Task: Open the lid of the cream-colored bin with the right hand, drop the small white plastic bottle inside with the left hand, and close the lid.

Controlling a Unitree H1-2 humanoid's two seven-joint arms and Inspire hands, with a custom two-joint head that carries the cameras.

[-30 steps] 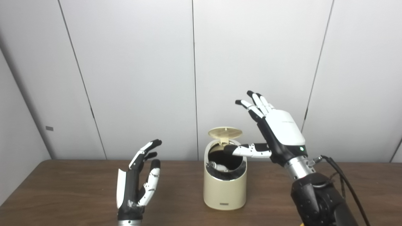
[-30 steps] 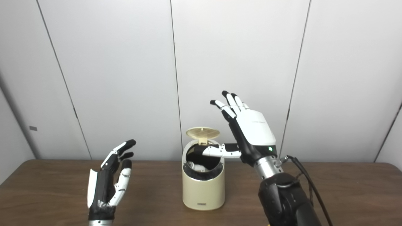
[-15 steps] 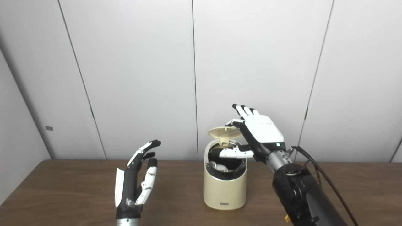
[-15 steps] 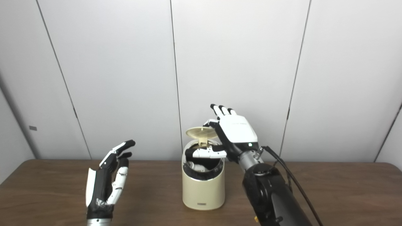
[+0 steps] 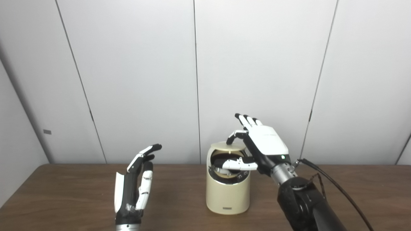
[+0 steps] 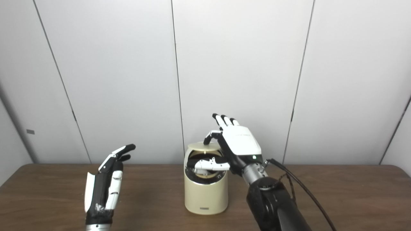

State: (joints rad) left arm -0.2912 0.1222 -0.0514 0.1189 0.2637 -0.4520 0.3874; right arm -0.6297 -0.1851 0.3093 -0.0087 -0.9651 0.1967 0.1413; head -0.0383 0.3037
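Observation:
The cream-colored bin (image 5: 228, 195) stands at the middle of the brown table. Its round lid (image 5: 228, 146) is tipped only partway down, with the dark opening still largely uncovered. My right hand (image 5: 261, 146) hovers over the bin's right side, fingers apart, one curled fingertip resting on the lid's far edge and the thumb reaching across the opening. My left hand (image 5: 133, 189) stands upright and open to the left of the bin, holding nothing. The white bottle is not clearly visible; only pale shapes show inside the bin.
The brown table (image 5: 64, 199) runs across the whole front, backed by a grey panelled wall. A black cable (image 5: 337, 192) trails from my right forearm over the table's right side.
My right hand has come down and leftward onto the lid. The lid has swung from standing up to partway closed. The left hand has barely moved; the camera shifted slightly.

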